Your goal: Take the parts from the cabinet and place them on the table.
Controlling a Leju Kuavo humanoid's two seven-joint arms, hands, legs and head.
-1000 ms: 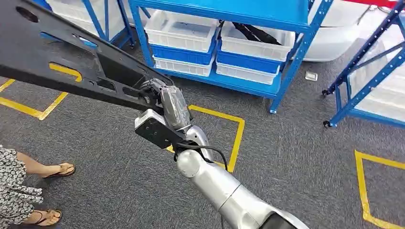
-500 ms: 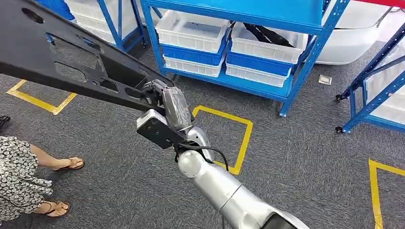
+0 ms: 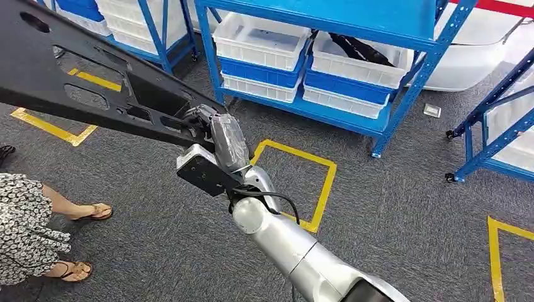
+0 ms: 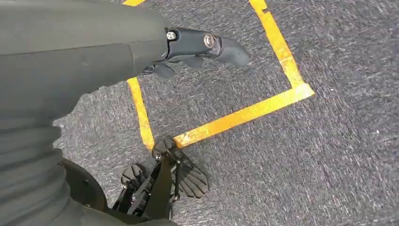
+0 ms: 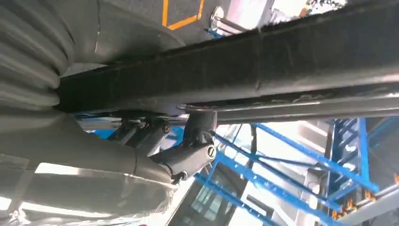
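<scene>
A long black plastic panel (image 3: 94, 88) with cut-out holes stretches from the head view's upper left to its middle, held above the floor. My right hand (image 3: 220, 135) grips its near end, and the silver arm rises from the bottom edge. The right wrist view shows the panel's (image 5: 282, 61) dark edge running across, with the right hand (image 5: 183, 155) clamped on it from below. My left hand (image 4: 188, 47) hangs over the grey carpet, its fingers held out and holding nothing.
A blue shelf rack (image 3: 403, 94) with white bins (image 3: 258, 41) stands ahead; one bin holds another black part (image 3: 359, 47). More blue racks stand at the right (image 3: 491, 138) and far left (image 3: 157, 31). A person's sandalled feet (image 3: 82, 217) are at lower left. Yellow tape squares (image 3: 315, 189) mark the carpet.
The whole picture has shifted: rack and floor tape have slid right, so the camera has turned. My right hand keeps its grip on the panel in the same pose.
</scene>
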